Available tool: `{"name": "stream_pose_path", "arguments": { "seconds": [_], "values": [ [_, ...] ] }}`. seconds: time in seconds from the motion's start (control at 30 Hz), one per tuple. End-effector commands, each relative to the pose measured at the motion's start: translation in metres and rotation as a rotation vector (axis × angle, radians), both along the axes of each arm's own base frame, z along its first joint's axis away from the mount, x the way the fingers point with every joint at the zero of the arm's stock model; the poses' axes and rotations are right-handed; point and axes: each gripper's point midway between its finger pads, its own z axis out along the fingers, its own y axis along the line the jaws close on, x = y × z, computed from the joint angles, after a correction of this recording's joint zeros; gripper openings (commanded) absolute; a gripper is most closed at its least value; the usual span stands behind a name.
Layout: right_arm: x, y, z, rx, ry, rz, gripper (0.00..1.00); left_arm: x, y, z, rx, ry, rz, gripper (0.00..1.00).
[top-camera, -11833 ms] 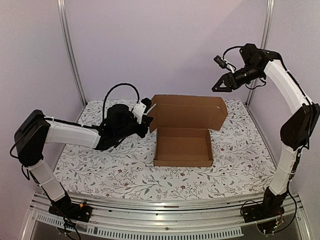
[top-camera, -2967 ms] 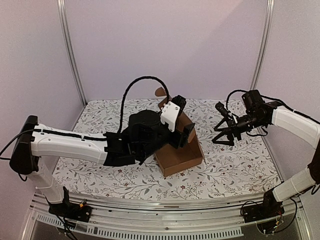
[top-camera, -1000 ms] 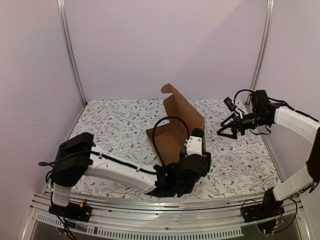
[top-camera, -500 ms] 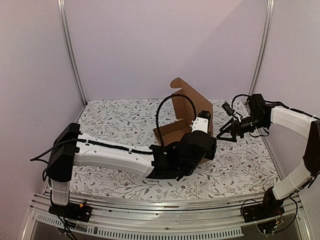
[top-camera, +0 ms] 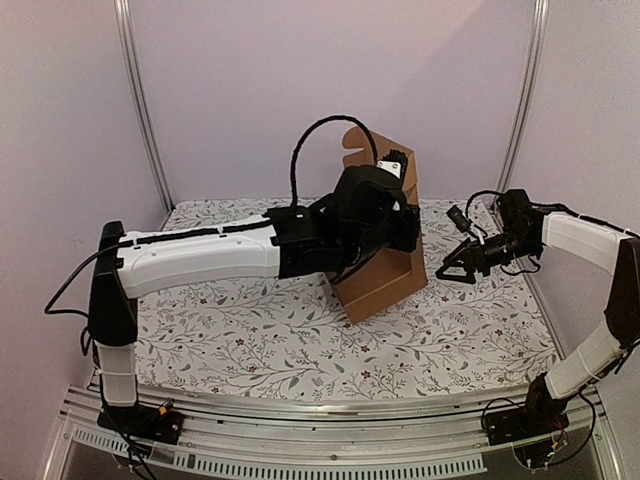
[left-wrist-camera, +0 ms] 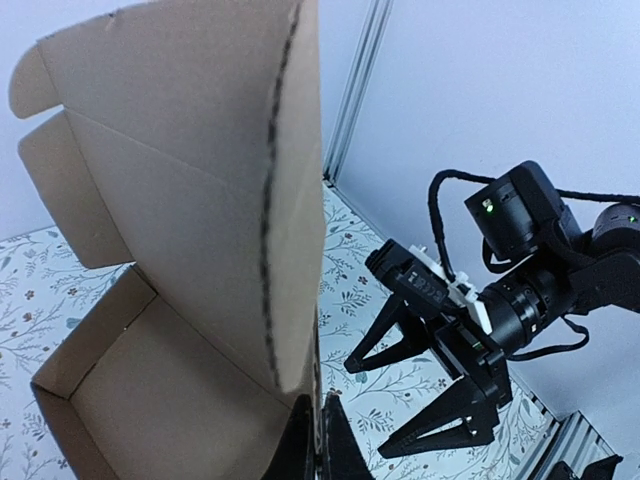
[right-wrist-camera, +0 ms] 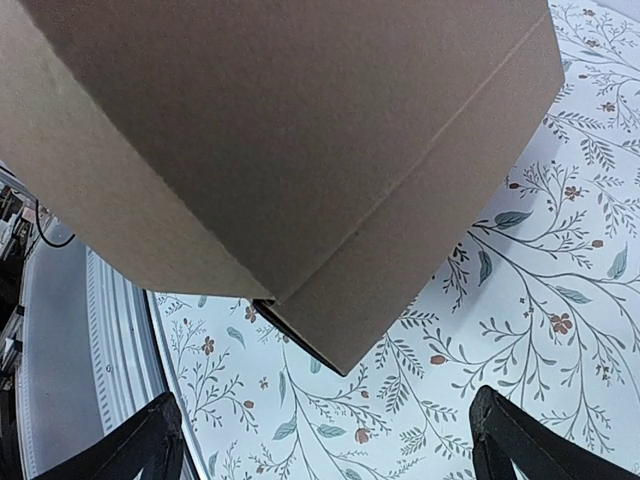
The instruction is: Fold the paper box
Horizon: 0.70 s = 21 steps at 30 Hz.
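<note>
The brown paper box [top-camera: 385,285] is tilted on the table with its lid [top-camera: 362,140] standing up. My left gripper [top-camera: 405,232] reaches across from the left and is shut on the edge of the box's raised lid. In the left wrist view the closed fingertips [left-wrist-camera: 320,440] pinch the lid's edge, with the box's inside [left-wrist-camera: 150,390] and raised lid [left-wrist-camera: 180,150] to their left. My right gripper [top-camera: 455,266] hangs open just right of the box, apart from it. In the right wrist view the box's outer side [right-wrist-camera: 300,130] fills the top, above the open right gripper [right-wrist-camera: 335,450].
The table carries a floral cloth [top-camera: 230,320]. Metal frame posts [top-camera: 520,90] stand at the back corners and a rail [top-camera: 300,410] runs along the near edge. My right gripper [left-wrist-camera: 430,390] shows close beside the box in the left wrist view.
My left arm has swung up and to the right with the box in its grip, turning and tilting it. The right gripper has moved down and opened wider.
</note>
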Motion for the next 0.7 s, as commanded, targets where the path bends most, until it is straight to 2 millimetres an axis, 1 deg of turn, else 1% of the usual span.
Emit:
{"name": "stream_pose_path", "arguments": {
  "seconds": [0.0, 0.17, 0.3, 0.5, 0.6, 0.67],
  "values": [
    [0.003, -0.003, -0.001, -0.013, 0.014, -0.001, 0.99, 0.006, 0.004, 0.017, 0.062, 0.021, -0.088, 0.0],
    [0.002, -0.004, -0.004, -0.019, 0.024, 0.005, 0.99, 0.012, 0.003, 0.012, 0.132, 0.046, -0.191, 0.0],
    [0.0, -0.003, -0.006, -0.013, 0.042, 0.018, 0.99, 0.008, -0.001, 0.005, 0.176, 0.055, -0.284, 0.0],
    [0.0, -0.004, -0.011, -0.024, 0.055, 0.028, 0.99, 0.016, 0.003, 0.005, 0.218, 0.048, -0.328, 0.0],
    [0.005, -0.008, -0.009, -0.013, 0.06, 0.016, 0.99, 0.012, 0.0, 0.001, 0.223, 0.057, -0.385, 0.0],
    [0.015, -0.015, -0.004, 0.015, 0.073, -0.019, 0.99, 0.008, 0.0, -0.004, 0.223, 0.072, -0.406, 0.0]
  ]
}}
